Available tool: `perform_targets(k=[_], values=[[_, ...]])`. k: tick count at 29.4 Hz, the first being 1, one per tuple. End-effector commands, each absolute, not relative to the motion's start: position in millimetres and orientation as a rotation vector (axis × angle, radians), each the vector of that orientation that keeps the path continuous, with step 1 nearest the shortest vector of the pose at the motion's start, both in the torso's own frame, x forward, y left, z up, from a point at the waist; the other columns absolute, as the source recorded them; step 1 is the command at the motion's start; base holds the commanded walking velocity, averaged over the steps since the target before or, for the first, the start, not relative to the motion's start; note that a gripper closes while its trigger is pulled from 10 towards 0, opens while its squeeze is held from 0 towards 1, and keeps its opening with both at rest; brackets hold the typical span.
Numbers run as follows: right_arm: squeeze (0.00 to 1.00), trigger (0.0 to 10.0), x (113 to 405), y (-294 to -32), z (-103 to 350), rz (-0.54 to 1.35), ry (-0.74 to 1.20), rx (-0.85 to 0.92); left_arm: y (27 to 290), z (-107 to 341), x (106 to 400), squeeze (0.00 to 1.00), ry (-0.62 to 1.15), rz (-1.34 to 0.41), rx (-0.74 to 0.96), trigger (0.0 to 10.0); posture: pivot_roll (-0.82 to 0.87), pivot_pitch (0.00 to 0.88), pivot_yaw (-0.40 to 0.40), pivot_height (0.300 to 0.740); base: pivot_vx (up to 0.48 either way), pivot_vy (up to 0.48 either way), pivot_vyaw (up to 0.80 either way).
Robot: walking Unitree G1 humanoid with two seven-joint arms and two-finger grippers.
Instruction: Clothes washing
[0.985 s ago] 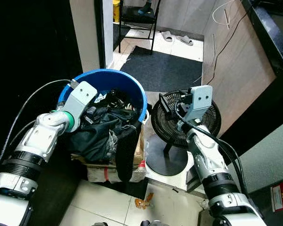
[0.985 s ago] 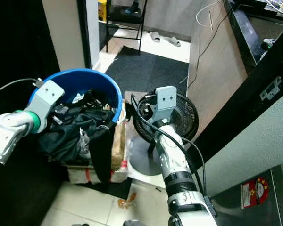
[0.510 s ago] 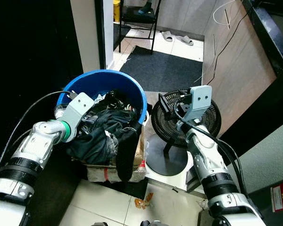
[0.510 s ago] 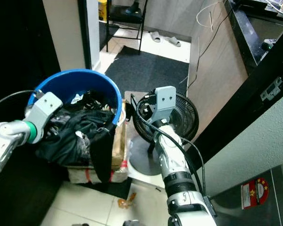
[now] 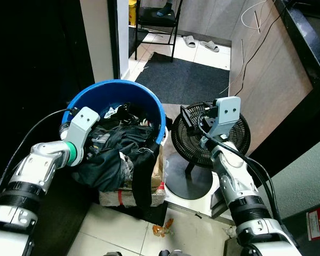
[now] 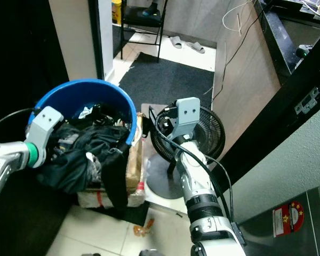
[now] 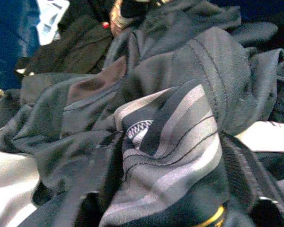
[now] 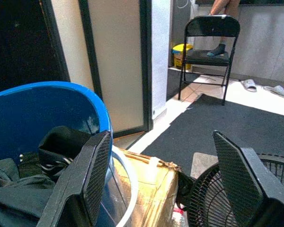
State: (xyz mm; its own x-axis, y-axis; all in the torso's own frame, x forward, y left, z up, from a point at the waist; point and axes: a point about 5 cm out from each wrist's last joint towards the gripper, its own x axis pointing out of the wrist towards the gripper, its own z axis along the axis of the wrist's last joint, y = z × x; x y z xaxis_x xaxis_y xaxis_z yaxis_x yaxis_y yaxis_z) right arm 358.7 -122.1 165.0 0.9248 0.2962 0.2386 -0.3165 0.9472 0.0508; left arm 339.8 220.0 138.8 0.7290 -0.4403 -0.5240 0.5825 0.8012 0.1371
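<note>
Left gripper (image 5: 98, 143) is down in the blue bucket (image 5: 149, 104), buried among the dark clothes (image 5: 114, 154); its wrist view shows grey striped fabric (image 7: 180, 137) right against it, but whether its fingers are spread or closed on cloth cannot be told. Right gripper (image 8: 170, 179) is held up beside the bucket's rim and over the black floor fan (image 5: 234, 140), fingers (image 8: 236, 165) wide apart with nothing between them. One dark garment (image 5: 141, 176) hangs over the bucket's near edge, between the two grippers.
</note>
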Motion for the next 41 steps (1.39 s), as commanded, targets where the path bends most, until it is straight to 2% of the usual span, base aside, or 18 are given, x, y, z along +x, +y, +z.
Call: perform_targets(k=[1,15,18,19,26,30,34,35,36,39,41], values=[[0.0,10.0,358.2,-123.5,162.4,0.314,-0.217,0.083,217.4,120.9,330.9,0.0,0.562,-0.612,0.301,0.0,0.06,0.055,-0.053,0.74,0.0,0.0,0.0],[0.0,10.0,358.4,-124.5,162.7,0.31,-0.218,0.083,212.6,130.7,328.9,0.0,0.501,-0.657,0.257,0.0,0.06,0.057,-0.052,0.74,0.0,0.0,0.0],[0.0,10.0,358.3,-124.0,162.5,0.311,-0.218,0.084,211.3,140.5,331.5,0.0,0.452,-0.65,0.188,0.0,0.06,0.057,-0.051,0.74,0.0,0.0,0.0],[0.0,10.0,358.3,-123.6,162.4,0.311,-0.217,0.085,210.2,151.6,334.2,0.0,0.402,-0.648,0.098,0.0,0.06,0.056,-0.05,0.74,0.0,0.0,0.0],[0.0,10.0,358.2,-123.7,162.4,0.31,-0.218,0.085,207.2,174.2,335.5,0.0,0.307,-0.658,0.021,0.0,0.06,0.056,-0.049,0.74,0.0,0.0,0.0],[0.0,10.0,358.1,-123.9,162.3,0.308,-0.218,0.086,204.1,198.7,334.8,0.0,0.206,-0.654,0.006,0.0,0.06,0.058,-0.047,0.74,0.0,0.0,0.0],[0.0,10.0,358.2,-123.4,162.5,0.307,-0.219,0.091,193.0,257.8,330.8,0.0,-0.036,-0.615,0.002,0.0,0.07,0.058,-0.048,0.74,0.0,0.0,0.0],[0.0,10.0,358.2,-123.4,162.5,0.307,-0.219,0.091,193.0,257.8,330.8,0.0,-0.036,-0.615,0.002,0.0,0.07,0.058,-0.048,0.74,0.0,0.0,0.0],[0.0,10.0,358.6,-122.8,162.9,0.307,-0.22,0.092,190.2,275.9,330.0,0.0,-0.099,-0.599,0.013,0.0,0.07,0.058,-0.049,0.74,0.0,0.0,0.0],[0.0,10.0,358.6,-122.8,162.9,0.307,-0.22,0.092,190.2,275.9,330.0,0.0,-0.099,-0.599,0.013,0.0,0.07,0.058,-0.049,0.74,0.0,0.0,0.0],[0.0,10.0,359.7,-121.1,165.2,0.308,-0.226,0.098,185.1,319.7,329.0,0.0,-0.264,-0.536,0.084,0.0,0.08,0.053,-0.048,0.74,0.0,0.0,0.0]])
